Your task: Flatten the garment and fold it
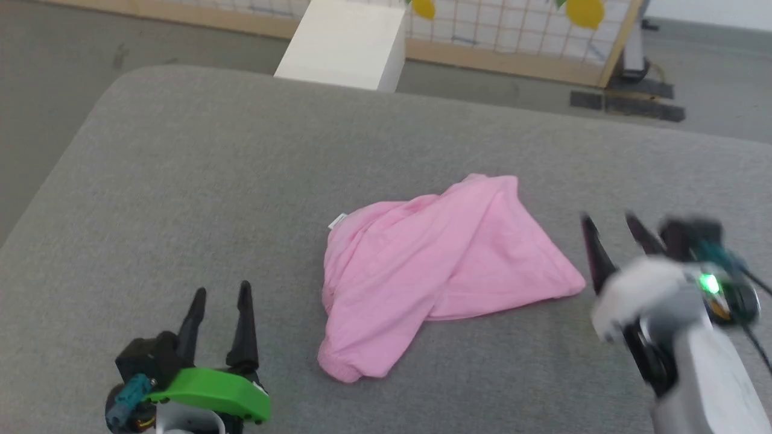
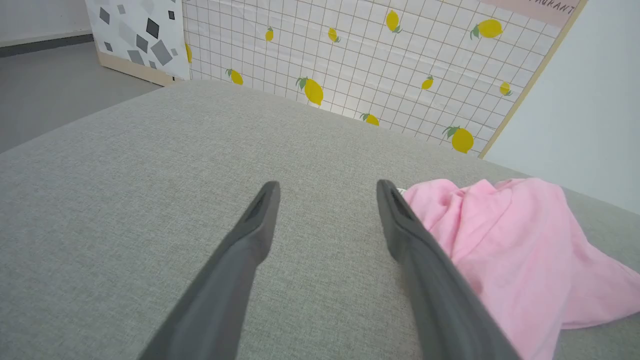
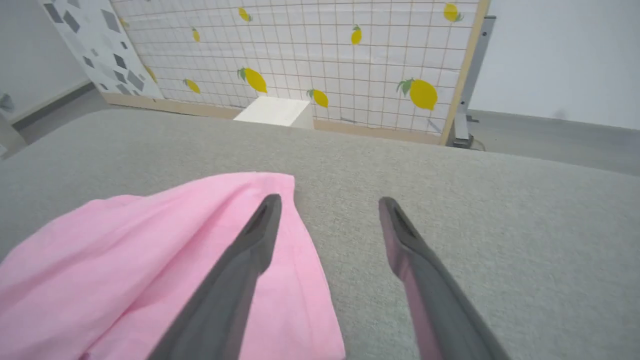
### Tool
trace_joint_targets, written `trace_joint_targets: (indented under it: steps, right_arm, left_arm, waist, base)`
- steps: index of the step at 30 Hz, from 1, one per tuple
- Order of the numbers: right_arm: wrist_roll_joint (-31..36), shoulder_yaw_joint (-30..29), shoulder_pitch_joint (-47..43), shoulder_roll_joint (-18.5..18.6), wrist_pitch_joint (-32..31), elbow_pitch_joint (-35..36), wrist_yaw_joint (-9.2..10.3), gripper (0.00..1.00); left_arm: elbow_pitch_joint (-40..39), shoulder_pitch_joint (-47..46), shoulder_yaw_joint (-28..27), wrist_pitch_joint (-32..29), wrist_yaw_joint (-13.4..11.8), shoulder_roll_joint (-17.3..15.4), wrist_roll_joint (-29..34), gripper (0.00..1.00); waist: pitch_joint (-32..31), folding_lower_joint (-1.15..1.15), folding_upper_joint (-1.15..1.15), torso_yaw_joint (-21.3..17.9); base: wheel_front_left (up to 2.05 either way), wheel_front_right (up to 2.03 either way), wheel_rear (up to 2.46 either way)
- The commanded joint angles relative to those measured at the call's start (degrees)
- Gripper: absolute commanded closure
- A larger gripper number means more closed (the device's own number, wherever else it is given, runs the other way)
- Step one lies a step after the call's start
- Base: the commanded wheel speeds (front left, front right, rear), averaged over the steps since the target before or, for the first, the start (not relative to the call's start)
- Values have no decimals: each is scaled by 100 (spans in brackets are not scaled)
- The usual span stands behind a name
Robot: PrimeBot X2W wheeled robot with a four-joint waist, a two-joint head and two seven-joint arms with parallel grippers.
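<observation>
Right gripper (image 1: 610, 224), long dark fingers spread and empty, hovers just beside the right corner of the crumpled light pink knit garment (image 1: 434, 265). That's the nearer arm! Left gripper (image 1: 221, 294), also spread, sits farther off. The garment lies bunched mid-cushion on grey woven fabric (image 1: 181, 181), slanting near-left to far-right, small white label (image 1: 336, 221) poking out.

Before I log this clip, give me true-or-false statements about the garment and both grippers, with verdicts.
1. The pink garment lies bunched on the grey cushion. True.
2. The left gripper is shut on the garment. False: it is open, beside it.
3. The right gripper is open and holds nothing. True.
4. The garment is neatly folded. False: it is rumpled.
5. A white box stands beyond the cushion. True.
</observation>
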State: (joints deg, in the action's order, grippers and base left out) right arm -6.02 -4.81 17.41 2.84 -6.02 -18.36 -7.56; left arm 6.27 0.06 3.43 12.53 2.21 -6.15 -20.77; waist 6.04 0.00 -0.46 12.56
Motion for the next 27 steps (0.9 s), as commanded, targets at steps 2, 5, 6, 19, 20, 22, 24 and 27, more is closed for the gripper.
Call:
trace_joint_targets:
  steps: [2,5,6,19,20,22,24,27]
  right_arm:
    - [-307,-142,-566,6,-63,319,8,0]
    - [-654,-348,-1217,5,-151,689,8,0]
    - [-725,-419,-1383,5,-166,800,8,0]
    - [-845,-605,-1756,4,-378,1465,8,0]
    - [-862,-592,-1747,4,-368,1474,8,0]
    - [-868,-593,-1744,4,-343,1462,8,0]
    - [-880,-602,-1737,4,-318,1446,8,0]
    - [-869,-607,-1712,4,-284,1423,8,0]
  left_arm:
    - [-32,133,59,-72,20,42,-95,0]
    - [-57,217,145,-260,24,75,-182,0]
    - [-78,210,199,-384,42,82,-216,0]
    - [-151,-289,836,-3480,-323,-277,-226,22]
    - [-158,-324,831,-3493,-322,-262,-257,98]
    - [-149,-349,850,-3564,-278,-235,-344,100]
    - [-167,-370,846,-3616,-238,-207,-447,100]
    - [-190,-481,765,-3613,-211,-254,-525,100]
  waist:
    - [-296,0,46,-253]
    - [-323,0,46,-322]
    - [-321,0,46,-354]
    - [-116,0,46,-724]
    - [-85,0,46,-747]
    - [-47,0,46,-775]
    - [-3,0,46,-794]
    - [48,0,46,-823]
  base:
    - [0,0,0]
    - [0,0,0]
    - [0,0,0]
    - [0,0,0]
    - [0,0,0]
    - [0,0,0]
    - [0,0,0]
    - [0,0,0]
